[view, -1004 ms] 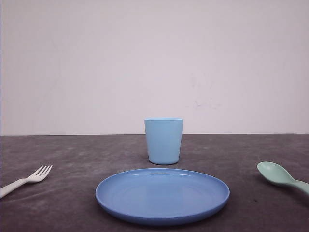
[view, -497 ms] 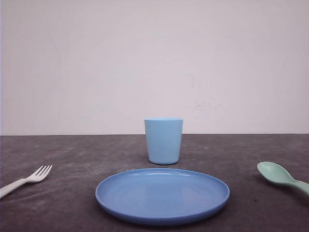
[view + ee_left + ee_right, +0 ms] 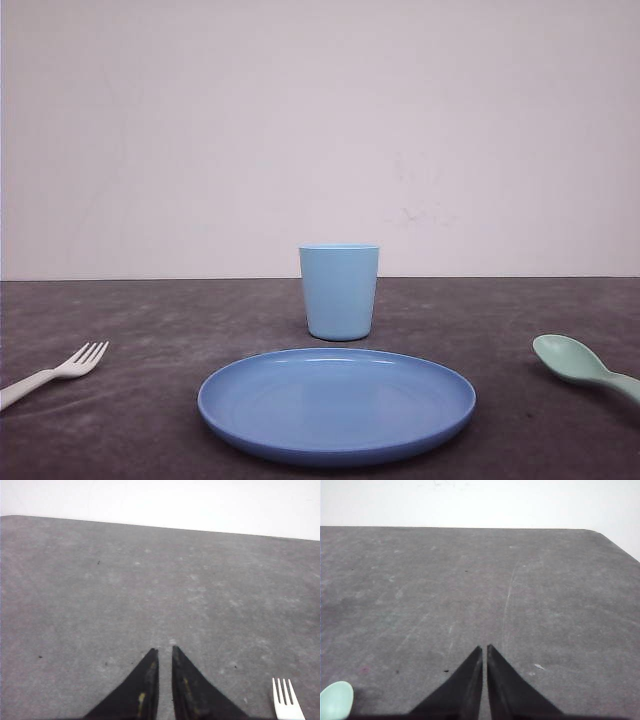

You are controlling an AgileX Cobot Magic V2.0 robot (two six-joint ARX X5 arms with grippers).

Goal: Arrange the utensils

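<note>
Left gripper (image 3: 164,650): I see its black tapered fingers nearly together, holding nothing.
Right gripper (image 3: 484,647): same, tips almost meeting, empty.
Fork (image 3: 52,370): white plastic, at the plate's (image 3: 336,440) 9 o'clock.
Spoon (image 3: 580,365): mint, oval bowl, 3 o'clock.
Table (image 3: 150,330): grey, matte, scuffed.

The fork (image 3: 52,371) is plain white, and the spoon (image 3: 580,364) is a pale mint green. The cup (image 3: 339,291) is light blue, without pattern, and the plate (image 3: 336,404) in front of the cup is a deeper, even blue. The worktop (image 3: 150,330) is dark grey, mottled with paler flecks and faint scratches. The wall (image 3: 320,130) behind the cup is off-white. Both the left gripper (image 3: 164,652) and the right gripper (image 3: 484,649) are black; the left one shows small yellowish marks.
</note>
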